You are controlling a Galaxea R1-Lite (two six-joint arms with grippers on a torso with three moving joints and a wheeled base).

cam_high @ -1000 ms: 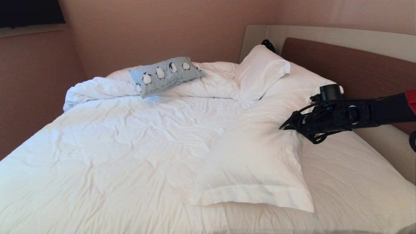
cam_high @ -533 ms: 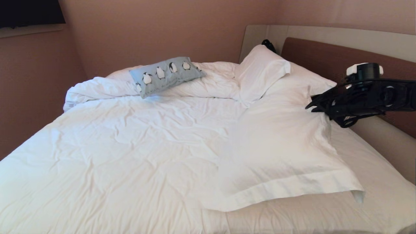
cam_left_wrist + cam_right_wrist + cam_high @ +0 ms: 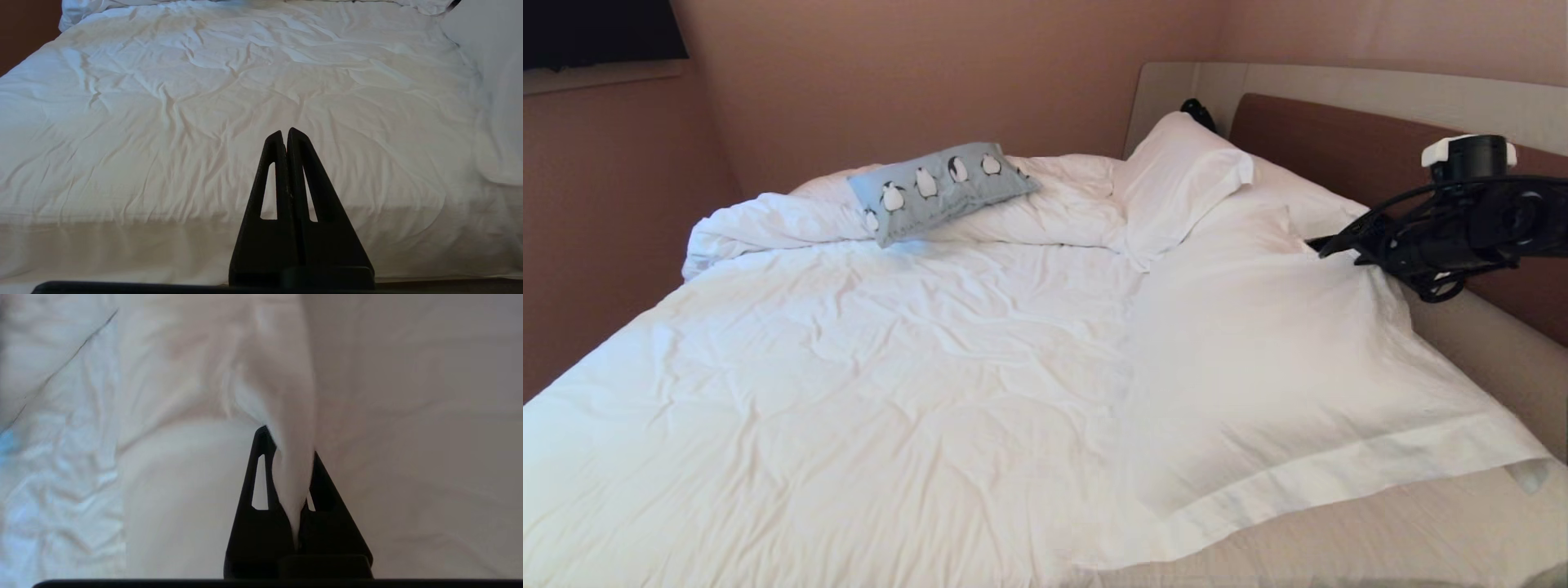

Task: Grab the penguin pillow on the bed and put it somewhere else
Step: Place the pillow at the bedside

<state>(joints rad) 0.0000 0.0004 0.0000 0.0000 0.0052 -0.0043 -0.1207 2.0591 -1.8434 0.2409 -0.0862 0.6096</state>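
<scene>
Right tool (image 3: 292, 457) is clenched on a fold of the large white pillow (image 3: 1290, 359), near the headboard (image 3: 1339, 147). Left tool (image 3: 286, 134) is clenched on nothing, parked over the bed (image 3: 849, 367). Penguin pillow (image 3: 939, 188) lies untouched on the bunched duvet (image 3: 768, 220) at the far side, well apart. Current step, judged: clearing the white pillow. Next req.: release, then reach across to the penguin pillow; second white pillow (image 3: 1176, 180) sits beside the path.

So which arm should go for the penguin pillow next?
Left, probably. The left gripper is shut on nothing over the bed, while the right gripper is clamped on the white pillow, far from the penguin pillow.
</scene>
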